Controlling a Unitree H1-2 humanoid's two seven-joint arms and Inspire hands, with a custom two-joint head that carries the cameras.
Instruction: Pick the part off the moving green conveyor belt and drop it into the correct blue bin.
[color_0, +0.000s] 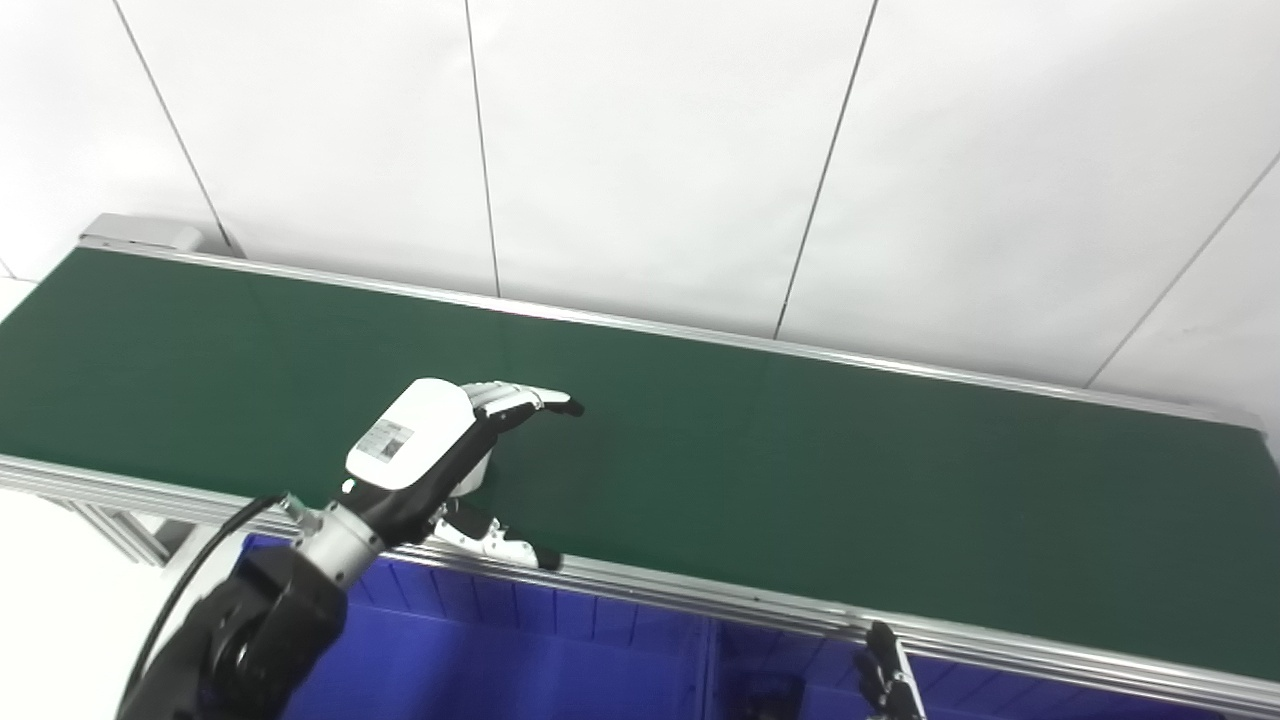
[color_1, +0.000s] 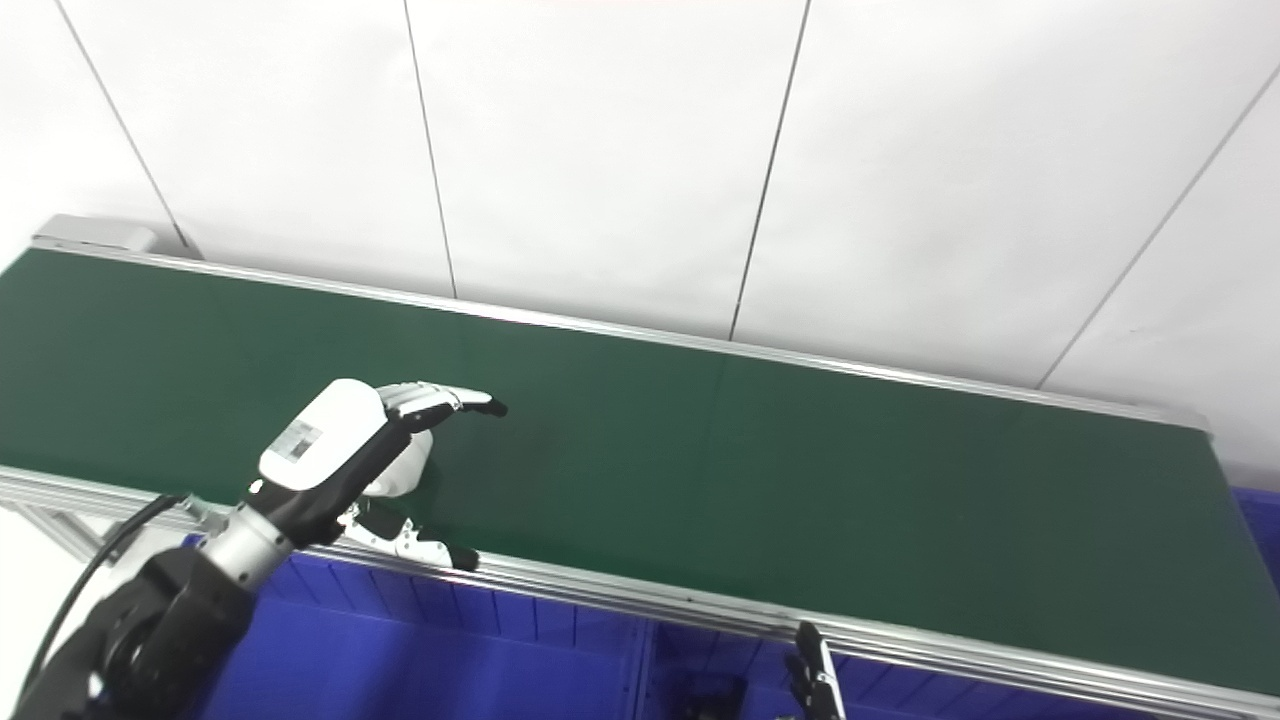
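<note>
Our left hand (color_0: 425, 440) hovers over the near edge of the green conveyor belt (color_0: 800, 470), palm down, its fingers (color_0: 525, 398) stretched out over the belt and its thumb (color_0: 495, 543) spread wide along the near rail. So the fingers are apart and grip nothing. Something pale and rounded shows just under the palm, and it is the part. Nowhere else on the belt do we see a part; it lies bare from the far left end to the right end.

Of our right hand (color_0: 888, 680) only a dark tip rises below the belt's near rail, toward the right. We cannot tell whether it is open or closed.

The blue bins (color_0: 520, 650) sit directly below the belt's near rail, with a divider wall between compartments.

We judge the main risk to be timing. The belt moves, so with the part under the open hand, if we close late, it slides out past the fingers. Closing early could knock it along the belt or over the near rail into whichever bin lies below, perhaps the wrong one. The thumb lies close to the rail and could catch on it as the hand closes or lifts.
</note>
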